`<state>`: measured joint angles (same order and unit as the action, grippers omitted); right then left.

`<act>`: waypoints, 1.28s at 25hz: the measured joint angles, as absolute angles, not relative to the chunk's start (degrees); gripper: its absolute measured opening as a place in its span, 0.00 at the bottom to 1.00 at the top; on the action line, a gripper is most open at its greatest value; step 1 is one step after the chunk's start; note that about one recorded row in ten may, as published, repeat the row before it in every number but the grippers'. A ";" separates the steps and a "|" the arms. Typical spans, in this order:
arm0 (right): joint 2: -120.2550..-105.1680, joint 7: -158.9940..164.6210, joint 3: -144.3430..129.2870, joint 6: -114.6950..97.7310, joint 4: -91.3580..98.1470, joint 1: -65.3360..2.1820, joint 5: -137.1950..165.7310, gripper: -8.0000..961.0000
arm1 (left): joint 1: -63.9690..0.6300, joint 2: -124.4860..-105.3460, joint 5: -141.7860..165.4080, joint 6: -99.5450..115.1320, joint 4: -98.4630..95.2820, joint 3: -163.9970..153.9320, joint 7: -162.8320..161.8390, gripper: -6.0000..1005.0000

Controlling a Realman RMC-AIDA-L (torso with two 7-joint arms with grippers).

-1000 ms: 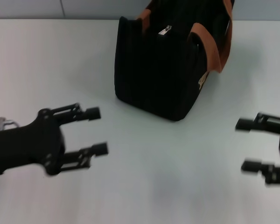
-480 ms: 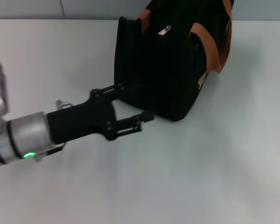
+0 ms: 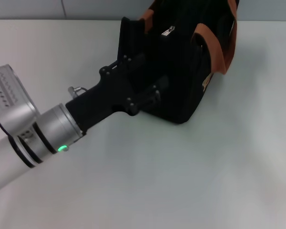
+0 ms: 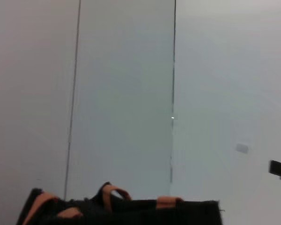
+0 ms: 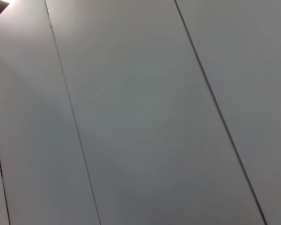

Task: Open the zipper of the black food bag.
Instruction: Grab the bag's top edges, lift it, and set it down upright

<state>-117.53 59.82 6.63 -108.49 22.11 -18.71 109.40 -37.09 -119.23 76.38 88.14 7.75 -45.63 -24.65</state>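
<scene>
While the white table (image 3: 190, 181) carries the boxy black fabric food bag (image 3: 181, 81) with orange-brown webbing handles at its far side, the left gripper (image 3: 145, 81) hangs against the bag's near face, fingers spread with nothing between them; the right gripper is out of sight. This looks like the approach step, the bag not yet held. Next, it must steady the bag so the small silver pull tab of the zipper (image 3: 168, 31), on top, can be drawn.

A pale white table (image 3: 205, 167) meets grey wall panels (image 4: 122, 93) behind.
</scene>
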 joint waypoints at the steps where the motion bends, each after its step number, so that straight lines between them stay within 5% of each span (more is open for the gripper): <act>1: -117.54 59.83 6.66 -108.32 22.09 -18.82 109.37 0.83 | -37.34 -119.24 76.83 88.14 8.34 -45.14 -23.80 0.67; 18: -117.51 60.40 6.77 -106.24 20.80 -19.95 109.24 0.83 | -41.21 -119.27 103.75 77.53 19.98 -14.53 -3.88 0.65; 32: -117.54 60.47 7.11 -105.92 20.69 -19.69 109.24 0.83 | -33.48 -119.27 113.79 62.13 34.94 9.95 20.49 0.63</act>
<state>-117.54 60.47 7.11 -105.92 20.69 -19.69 109.24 -33.48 -119.27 113.79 62.13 34.94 9.95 20.49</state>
